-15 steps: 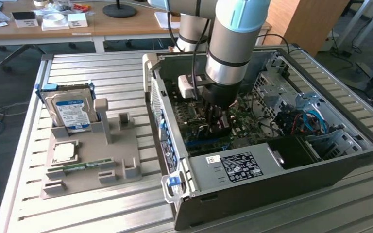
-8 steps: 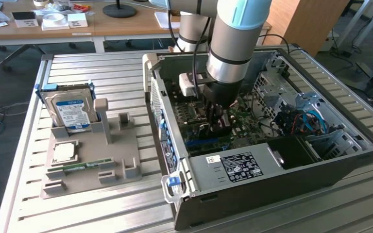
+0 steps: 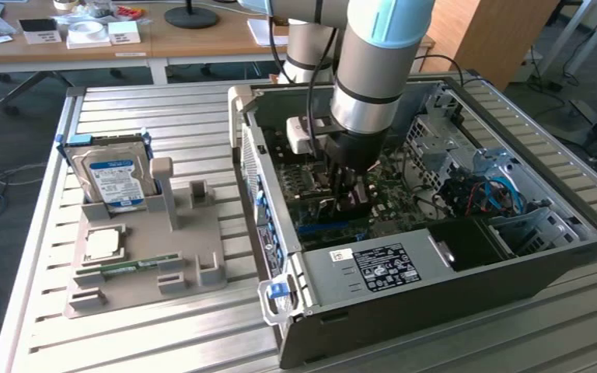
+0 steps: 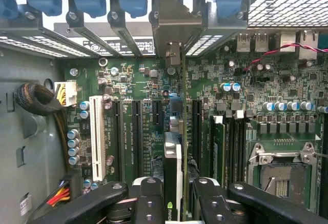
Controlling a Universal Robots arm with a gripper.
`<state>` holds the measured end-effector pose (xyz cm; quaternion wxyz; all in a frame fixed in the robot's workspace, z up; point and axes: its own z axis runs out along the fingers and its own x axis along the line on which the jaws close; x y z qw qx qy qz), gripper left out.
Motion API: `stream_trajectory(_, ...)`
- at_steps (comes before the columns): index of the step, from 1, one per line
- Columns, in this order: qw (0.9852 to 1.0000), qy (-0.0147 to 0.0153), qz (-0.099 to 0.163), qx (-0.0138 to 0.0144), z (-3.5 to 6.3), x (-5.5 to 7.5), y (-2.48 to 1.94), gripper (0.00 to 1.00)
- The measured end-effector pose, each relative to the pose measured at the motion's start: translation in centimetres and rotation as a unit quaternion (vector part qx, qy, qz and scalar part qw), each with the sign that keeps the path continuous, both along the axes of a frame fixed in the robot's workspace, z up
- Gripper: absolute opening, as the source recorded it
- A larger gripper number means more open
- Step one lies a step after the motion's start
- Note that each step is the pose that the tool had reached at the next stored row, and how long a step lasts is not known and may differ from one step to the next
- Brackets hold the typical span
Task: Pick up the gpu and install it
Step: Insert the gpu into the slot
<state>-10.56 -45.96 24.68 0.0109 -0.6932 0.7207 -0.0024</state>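
Note:
The gpu [image 4: 173, 157] stands on edge between my gripper's [image 4: 174, 196] black fingers [image 4: 146, 198], which are shut on it. Its metal end bracket [image 4: 171, 26] lies against the case's rear slot openings, and its lower edge runs along a dark expansion slot on the green motherboard [image 4: 133, 80]. Whether the card sits fully in the slot I cannot tell. In the exterior view the gripper [image 3: 345, 186] reaches down inside the open computer case [image 3: 434, 264], with the dark gpu [image 3: 347, 207] under it, low over the board.
A grey holder tray [image 3: 143, 256] at the exterior view's left carries a blue-labelled hard drive [image 3: 112, 175], a square processor [image 3: 102, 242] and a green memory stick [image 3: 127, 268]. Cables [image 3: 490, 194] and drive cages fill the case's far side. An open processor socket [image 4: 279, 175] lies beside the card.

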Motion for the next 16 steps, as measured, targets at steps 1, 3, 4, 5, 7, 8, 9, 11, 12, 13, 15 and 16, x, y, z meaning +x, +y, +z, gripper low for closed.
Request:
stream_trajectory(1,1.0000,0.0000,0.000,0.0000,-0.01,0.00,0.00,0.27)
stream_trajectory(3,1.0000,-0.0001,-0.001,0.0001,-0.06,0.00,0.01,0.27)
stream_trajectory(4,1.0000,-0.0001,-0.002,0.0001,-0.08,0.00,0.00,0.27)
stream_trajectory(5,1.0000,-0.0001,-0.003,0.0001,-0.12,0.01,0.00,0.27)
stream_trajectory(7,1.0000,-0.0001,-0.007,0.0000,-0.20,0.01,0.00,0.27)
stream_trajectory(8,1.0000,0.0000,-0.009,0.0000,-0.22,0.01,0.00,0.27)
stream_trajectory(9,1.0000,0.0000,-0.010,-0.0001,-0.23,0.01,0.00,0.27)
stream_trajectory(11,0.9999,0.0000,-0.010,0.0000,-0.25,0.01,0.00,0.27)
stream_trajectory(12,0.9999,0.0000,-0.010,0.0000,-0.26,0.01,0.01,0.27)
stream_trajectory(13,0.9999,0.0000,-0.010,0.0000,-0.27,0.00,0.01,0.27)
stream_trajectory(15,0.9999,0.0000,-0.010,-0.0001,-0.29,0.00,0.01,0.27)
stream_trajectory(16,0.9999,0.0000,-0.010,-0.0001,-0.32,0.00,0.01,0.27)
